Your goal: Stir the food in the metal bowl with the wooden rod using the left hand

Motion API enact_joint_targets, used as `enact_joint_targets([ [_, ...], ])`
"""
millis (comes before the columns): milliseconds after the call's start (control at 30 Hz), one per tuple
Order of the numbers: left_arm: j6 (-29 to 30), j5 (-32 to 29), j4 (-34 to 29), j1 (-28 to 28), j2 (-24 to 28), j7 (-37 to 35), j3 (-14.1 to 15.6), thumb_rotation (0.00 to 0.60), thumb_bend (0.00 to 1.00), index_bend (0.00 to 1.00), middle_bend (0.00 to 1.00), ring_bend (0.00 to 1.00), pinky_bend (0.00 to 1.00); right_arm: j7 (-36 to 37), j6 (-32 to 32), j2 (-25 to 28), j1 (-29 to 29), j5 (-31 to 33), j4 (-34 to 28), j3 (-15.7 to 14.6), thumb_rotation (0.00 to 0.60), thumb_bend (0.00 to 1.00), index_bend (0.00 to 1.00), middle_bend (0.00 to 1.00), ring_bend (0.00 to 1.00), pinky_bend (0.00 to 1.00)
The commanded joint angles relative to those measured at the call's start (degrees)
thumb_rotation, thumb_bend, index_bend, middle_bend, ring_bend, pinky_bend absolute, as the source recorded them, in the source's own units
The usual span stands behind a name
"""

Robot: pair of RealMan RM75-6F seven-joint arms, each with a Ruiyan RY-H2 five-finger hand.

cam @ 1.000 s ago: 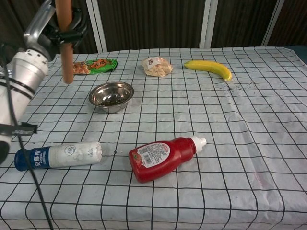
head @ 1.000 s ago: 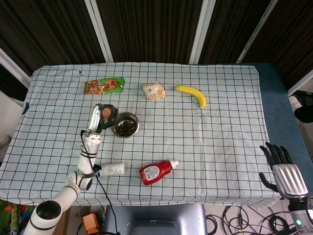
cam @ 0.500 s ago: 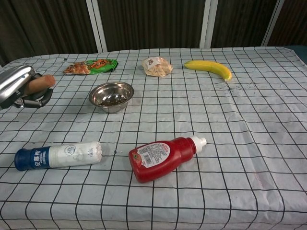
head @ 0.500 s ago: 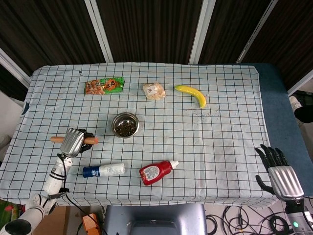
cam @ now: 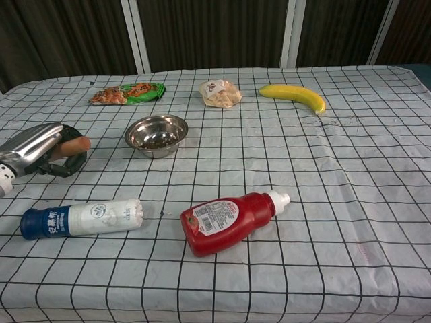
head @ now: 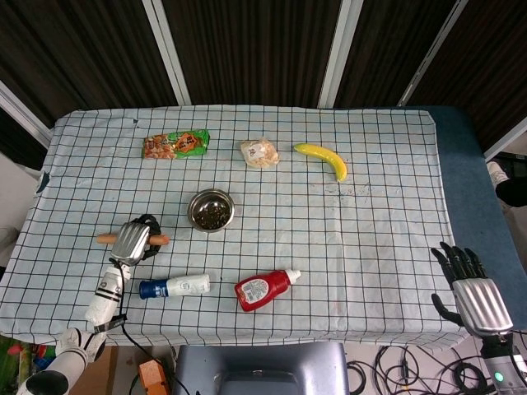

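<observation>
The metal bowl point(head: 212, 210) point(cam: 156, 134) with dark food in it stands left of the table's middle. The wooden rod point(head: 159, 239) point(cam: 75, 145) lies level, low over the cloth to the bowl's left, and my left hand point(head: 130, 242) point(cam: 38, 149) grips it around its middle. Both rod ends stick out of the hand in the head view. My right hand point(head: 473, 286) hangs past the table's front right corner with fingers spread and nothing in it; the chest view does not show it.
A white and blue bottle point(head: 175, 286) point(cam: 82, 218) lies just in front of my left hand. A red ketchup bottle point(head: 265, 288) point(cam: 230, 219) lies at the front centre. A snack packet point(head: 175, 144), a wrapped bun point(head: 259, 153) and a banana point(head: 323, 159) lie at the back.
My left hand has come down from upright beside the bowl to low at the left, turning the rod level, then edged slightly towards the bowl. The right hand barely shifted.
</observation>
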Motion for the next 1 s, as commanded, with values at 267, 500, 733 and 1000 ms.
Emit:
enact_joint_targets([
  [267, -5.28, 0.79, -3.91, 0.63, 2.45, 2.17, 1.31, 0.55, 0.3, 0.0, 0.07, 0.0, 0.16, -0.04, 0.2, -0.14, -0.02, -0.45, -0.26, -0.12, 0.6, 0.31, 0.0, 0.0, 0.0, 0.0],
  [500, -4.21, 1.89, -9.37, 2.09, 5.48, 1.34, 2.29, 0.438, 0.29, 0.0, 0.06, 0.0, 0.15, 0.8, 0.99, -0.25, -0.27, -0.7, 0.29, 0.02, 0.6, 0.31, 0.0, 0.0, 0.0, 0.0],
  [733, 3.42, 3.41, -18.44, 3.54, 11.92, 4.73, 2.0, 0.437, 0.29, 0.0, 0.07, 0.0, 0.13, 0.82, 1.23, -0.26, -0.37, -0.97, 0.32, -0.06, 0.6, 0.31, 0.0, 0.0, 0.0, 0.0],
  [1000, 9.73, 2.33, -55.11, 11.81, 37.46, 30.75, 6.29, 0.569, 0.31, 0.0, 0.03, 0.0, 0.09, -0.11, 2.0, -0.15, -0.96, -0.89, 0.04, -0.16, 0.6, 0.31, 0.0, 0.0, 0.0, 0.0],
])
